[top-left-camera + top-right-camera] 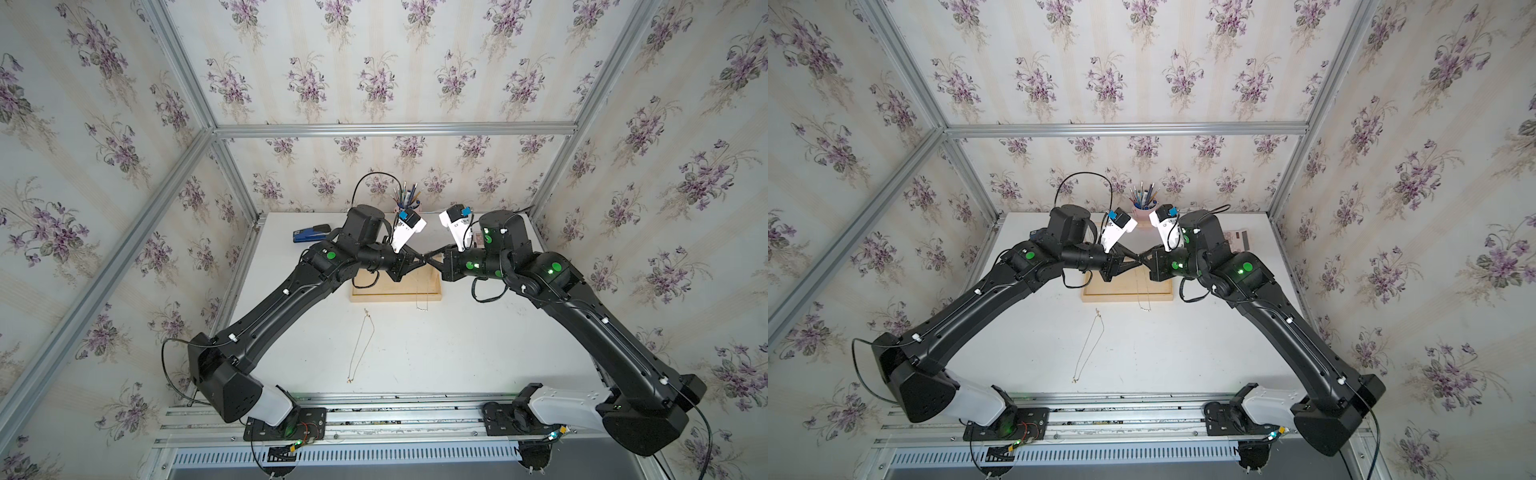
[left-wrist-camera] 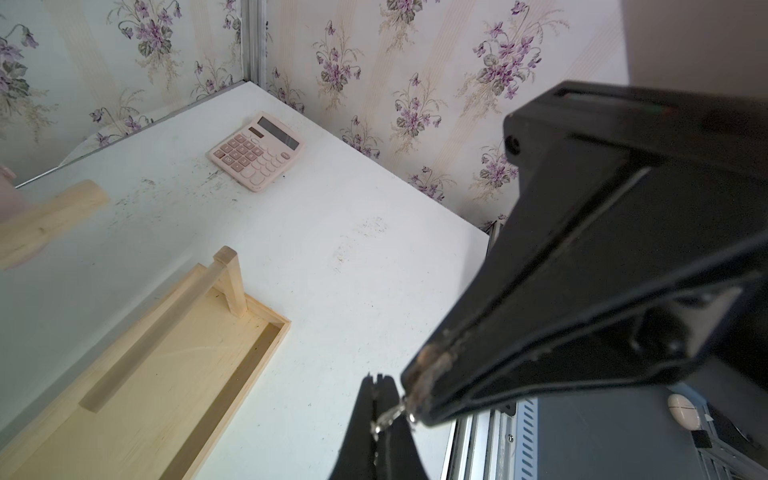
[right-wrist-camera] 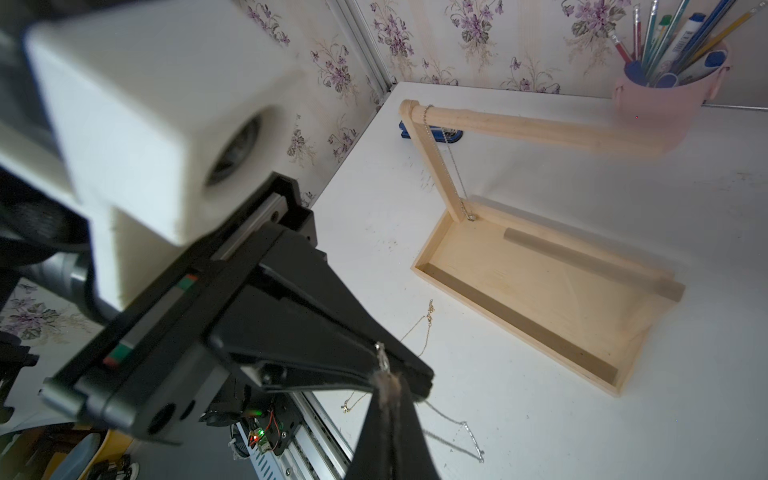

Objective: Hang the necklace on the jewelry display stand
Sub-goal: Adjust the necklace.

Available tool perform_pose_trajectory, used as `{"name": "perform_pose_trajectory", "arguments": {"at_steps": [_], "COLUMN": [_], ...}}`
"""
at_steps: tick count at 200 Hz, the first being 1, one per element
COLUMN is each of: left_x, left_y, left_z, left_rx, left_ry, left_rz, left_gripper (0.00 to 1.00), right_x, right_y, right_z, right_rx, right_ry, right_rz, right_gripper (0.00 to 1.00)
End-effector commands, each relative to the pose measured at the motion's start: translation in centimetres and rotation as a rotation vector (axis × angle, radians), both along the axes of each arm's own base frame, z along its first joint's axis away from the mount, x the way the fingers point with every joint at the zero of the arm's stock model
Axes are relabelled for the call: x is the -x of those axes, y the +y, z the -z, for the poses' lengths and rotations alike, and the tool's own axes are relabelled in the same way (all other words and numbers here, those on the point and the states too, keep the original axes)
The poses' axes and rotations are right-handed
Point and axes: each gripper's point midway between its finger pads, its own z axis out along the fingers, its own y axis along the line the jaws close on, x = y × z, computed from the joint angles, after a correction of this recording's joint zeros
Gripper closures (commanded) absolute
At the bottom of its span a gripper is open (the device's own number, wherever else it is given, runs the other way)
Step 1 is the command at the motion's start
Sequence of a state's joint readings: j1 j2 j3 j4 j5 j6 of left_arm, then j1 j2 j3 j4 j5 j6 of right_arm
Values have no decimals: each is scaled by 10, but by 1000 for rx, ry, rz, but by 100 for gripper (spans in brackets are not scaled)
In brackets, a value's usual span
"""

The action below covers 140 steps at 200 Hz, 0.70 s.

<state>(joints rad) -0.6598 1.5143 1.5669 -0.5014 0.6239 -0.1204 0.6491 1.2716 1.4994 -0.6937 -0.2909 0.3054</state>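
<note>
The silver necklace (image 1: 421,309) is being held in the air above the front edge of the jewelry display stand (image 1: 395,296). Its chain is being pinched at the top by both grippers and is being left to hang down in a thin loop. Whether its lowest point is touching the table (image 1: 457,353) cannot be told.

The left gripper (image 1: 419,258) is being kept fully closed on the chain, with links being seen between its fingers in the left wrist view. The right gripper (image 1: 429,257) is likewise being kept closed on the same chain, tip to tip with the left one.

The stand is being seen towards the back of the white table, between the two arms, with its tray base flat and its post upright. A second silver chain (image 3: 427,113) is being carried by the top bar, just beside the post, its lower end reaching the tray.

A gold necklace (image 1: 360,345) is being shown lying stretched out on the table in front of the stand, apart from it. Along the rear of the table, a blue stapler (image 1: 309,235), a pink cup of pens (image 3: 660,99) and a pink calculator (image 2: 255,151) are being shown.
</note>
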Motion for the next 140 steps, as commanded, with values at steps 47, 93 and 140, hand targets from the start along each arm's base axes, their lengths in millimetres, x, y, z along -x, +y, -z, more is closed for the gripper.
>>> {"name": "perform_pose_trajectory", "arguments": {"at_steps": [47,93,140], "left_x": [-20,-38,-69], "left_y": [-7,-17,-21], "left_z": [-1,-9,-19], "left_rx": [-57,-75,-77], "left_ry": [-25,-42,-52], "left_rz": [-8,-11,-66], "left_gripper": [100,100,100], "right_x": [-35,-63,-99], "right_y": [-8,-8,-24], "right_z": [-7,-19,-32], "right_rx": [69,93,104], "right_ry": [-101,-166,-224], "right_rz": [61,89,161], "right_gripper": [100,100,100]}}
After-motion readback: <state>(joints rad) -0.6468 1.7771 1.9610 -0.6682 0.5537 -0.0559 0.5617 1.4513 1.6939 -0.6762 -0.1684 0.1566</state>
